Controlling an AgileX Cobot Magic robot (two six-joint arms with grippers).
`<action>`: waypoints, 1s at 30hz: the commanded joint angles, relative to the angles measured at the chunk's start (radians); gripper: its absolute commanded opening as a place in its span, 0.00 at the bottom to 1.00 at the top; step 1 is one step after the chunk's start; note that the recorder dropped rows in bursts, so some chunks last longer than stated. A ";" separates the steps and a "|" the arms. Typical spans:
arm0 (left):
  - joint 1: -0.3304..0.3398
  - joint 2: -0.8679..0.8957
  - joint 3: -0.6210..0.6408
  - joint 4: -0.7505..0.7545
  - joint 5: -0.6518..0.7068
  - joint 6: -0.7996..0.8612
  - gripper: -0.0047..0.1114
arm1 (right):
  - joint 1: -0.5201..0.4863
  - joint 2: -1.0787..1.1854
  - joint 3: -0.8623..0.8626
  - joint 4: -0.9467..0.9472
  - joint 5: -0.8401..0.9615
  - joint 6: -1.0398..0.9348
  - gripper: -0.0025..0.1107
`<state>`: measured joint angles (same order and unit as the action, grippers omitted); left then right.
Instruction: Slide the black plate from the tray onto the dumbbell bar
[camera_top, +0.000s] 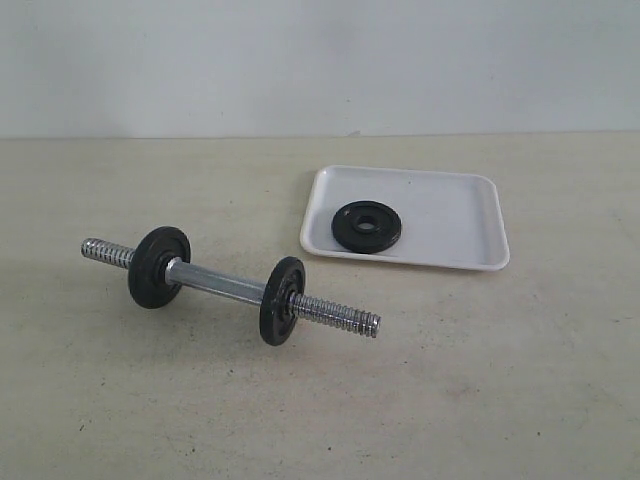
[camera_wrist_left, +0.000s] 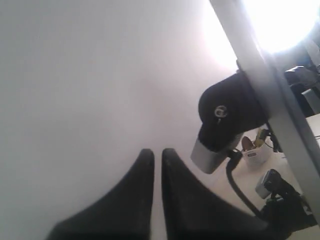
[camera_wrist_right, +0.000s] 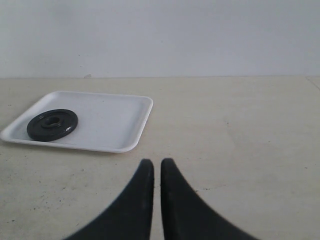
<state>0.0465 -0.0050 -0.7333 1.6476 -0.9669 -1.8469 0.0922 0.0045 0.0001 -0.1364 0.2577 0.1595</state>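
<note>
Beige table (camera_top: 480, 380), black plate (camera_wrist_right: 52, 124) in tray (camera_wrist_right: 115, 117), apart from right end effector (camera_wrist_right: 153, 165)

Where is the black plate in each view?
Exterior view: black plate, right of centre, flat in the tray, toward its near left corner.
Left wrist view: not in it.
Right wrist view: flat in the tray, toward one end.
Shared landmark: the tray, exterior and right wrist views.

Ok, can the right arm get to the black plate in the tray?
Probably yes: the black plate lies flat, alone in the tray, and nothing stands between it and the right hand.
</note>
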 joint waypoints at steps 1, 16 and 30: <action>0.003 0.005 -0.007 -0.003 -0.097 0.002 0.08 | -0.002 -0.004 0.000 -0.003 -0.012 -0.002 0.06; 0.003 0.030 -0.007 -0.043 -0.254 -0.192 0.38 | -0.002 -0.004 0.000 -0.001 0.028 -0.002 0.06; 0.004 0.076 0.096 0.097 -0.068 -0.067 0.64 | -0.002 -0.004 0.000 -0.001 0.028 -0.002 0.06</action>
<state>0.0465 0.0385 -0.6594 1.7397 -1.0556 -1.9975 0.0922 0.0045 0.0001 -0.1364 0.2886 0.1595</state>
